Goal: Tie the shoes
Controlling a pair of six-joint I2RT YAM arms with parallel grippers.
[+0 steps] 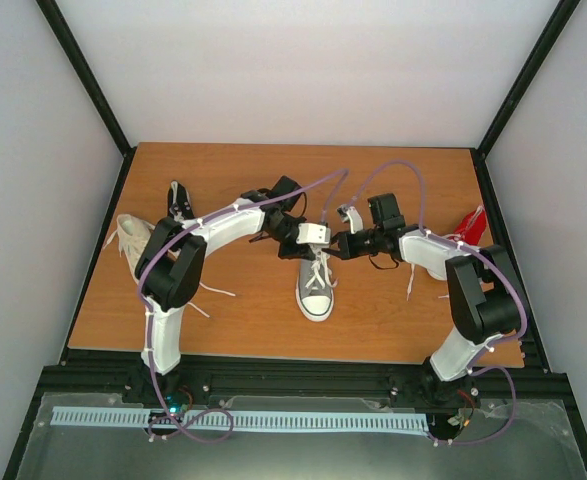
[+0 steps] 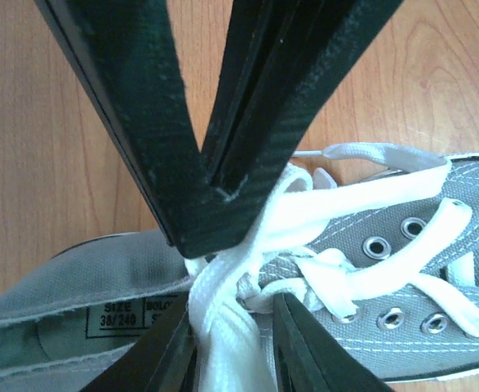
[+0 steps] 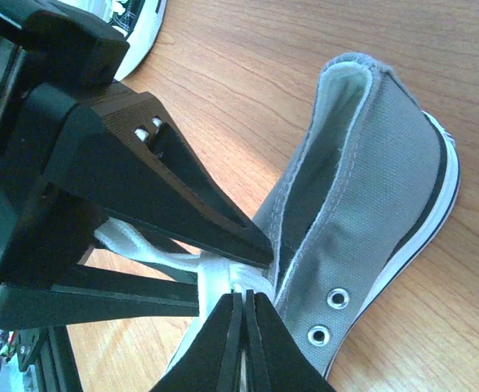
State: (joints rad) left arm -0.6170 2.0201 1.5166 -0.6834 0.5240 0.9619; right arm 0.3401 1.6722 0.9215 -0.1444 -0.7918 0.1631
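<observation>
The grey shoe (image 1: 316, 292) with white toe cap stands mid-table, toe toward the arms. Both grippers meet over its tongue end. My left gripper (image 1: 309, 240) is part open around a broad white lace strand (image 2: 223, 327), just beside the lace crossing (image 2: 304, 273). My right gripper (image 1: 336, 244) has its jaws pressed together, pinching the lace (image 3: 223, 273) at the shoe's collar (image 3: 345, 122). In the left wrist view the right gripper's fingers (image 2: 125, 106) come down in a V onto the same lace. The right gripper also shows in its own view (image 3: 243, 296), the left in its own (image 2: 232, 309).
A cream shoe (image 1: 133, 243) and a black shoe (image 1: 179, 200) lie at the table's left behind the left arm. A red shoe (image 1: 471, 222) lies at the right edge beside the right arm. A loose white lace (image 1: 213, 290) trails near the left arm.
</observation>
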